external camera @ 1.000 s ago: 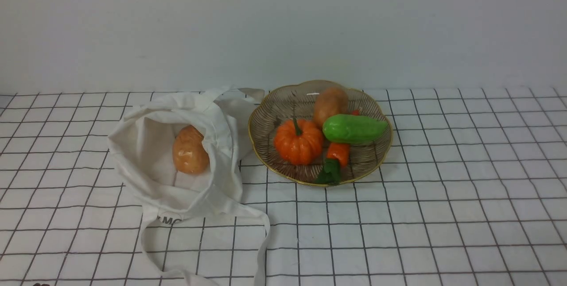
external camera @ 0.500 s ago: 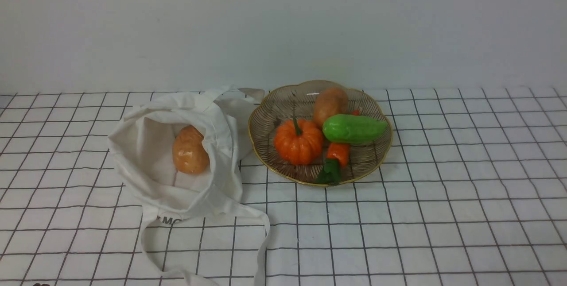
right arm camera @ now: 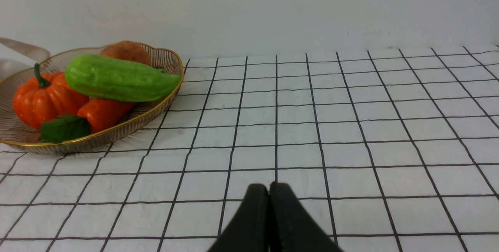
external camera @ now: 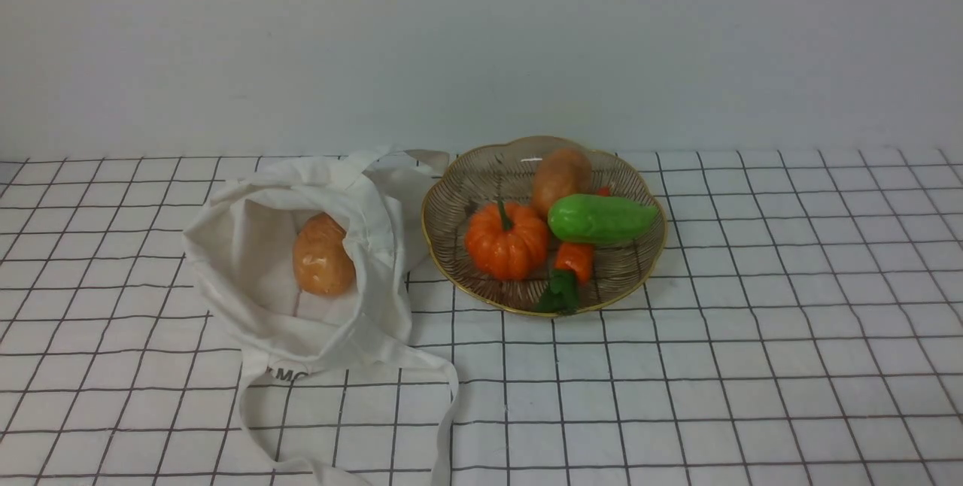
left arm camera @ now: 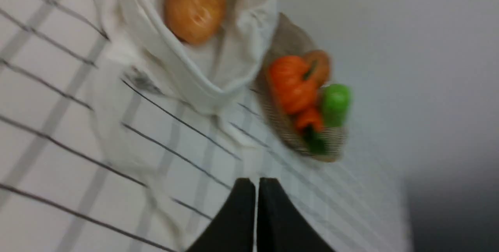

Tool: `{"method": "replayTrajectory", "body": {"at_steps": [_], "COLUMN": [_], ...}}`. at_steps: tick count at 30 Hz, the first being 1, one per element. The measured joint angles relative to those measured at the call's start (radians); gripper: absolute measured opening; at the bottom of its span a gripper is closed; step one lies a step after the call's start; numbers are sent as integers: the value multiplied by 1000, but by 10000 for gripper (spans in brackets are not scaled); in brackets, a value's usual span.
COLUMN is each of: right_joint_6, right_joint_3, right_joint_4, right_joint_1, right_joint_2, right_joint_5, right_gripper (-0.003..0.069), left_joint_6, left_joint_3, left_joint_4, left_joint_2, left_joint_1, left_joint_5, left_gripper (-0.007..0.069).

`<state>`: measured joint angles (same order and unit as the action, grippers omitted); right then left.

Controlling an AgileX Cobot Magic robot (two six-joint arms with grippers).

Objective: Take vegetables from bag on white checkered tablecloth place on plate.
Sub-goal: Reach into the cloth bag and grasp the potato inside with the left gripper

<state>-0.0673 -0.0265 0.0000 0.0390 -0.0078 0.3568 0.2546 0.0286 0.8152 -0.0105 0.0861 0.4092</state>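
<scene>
The light potato (external camera: 323,255) lies inside the bag (external camera: 380,245) beside the plate (external camera: 466,177), and the left gripper (left arm camera: 256,185) and right gripper (right arm camera: 269,188) are pressed together, empty.

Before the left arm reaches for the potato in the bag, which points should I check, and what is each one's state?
1. The potato shows in the open bag: ok.
2. The left gripper open for grasping: not ok, fingers together.
3. The right gripper away from the plate: ok, shut over the tablecloth.
4. Free room on the plate: ok, bare wire left of the pumpkin.
5. Bag fold clear of the potato: not ok, cloth overlaps its right side.
</scene>
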Motion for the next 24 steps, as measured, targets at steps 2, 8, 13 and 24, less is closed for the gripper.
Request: {"method": "replayTrajectory", "body": {"at_steps": [2,8,13,24], "right_joint_6": [0,0,0,0], "right_joint_3": [0,0,0,0], "right_joint_4": [0,0,0,0], "right_joint_1": [0,0,0,0], "right_joint_2": [0,0,0,0], "right_joint_5": [0,0,0,0], "right_gripper": [-15,-15,-15,-15], "left_joint_6": [35,-32,-114,-404], "left_joint_3": [0,0,0,-373], "left_joint_4": [191,319,324,308], "left_joint_2": [0,0,0,136], "left_joint_1": [0,0,0,0], "left_joint_5": [3,-3,-43,111], "left_gripper": [-8,-8,-8,-8]}}
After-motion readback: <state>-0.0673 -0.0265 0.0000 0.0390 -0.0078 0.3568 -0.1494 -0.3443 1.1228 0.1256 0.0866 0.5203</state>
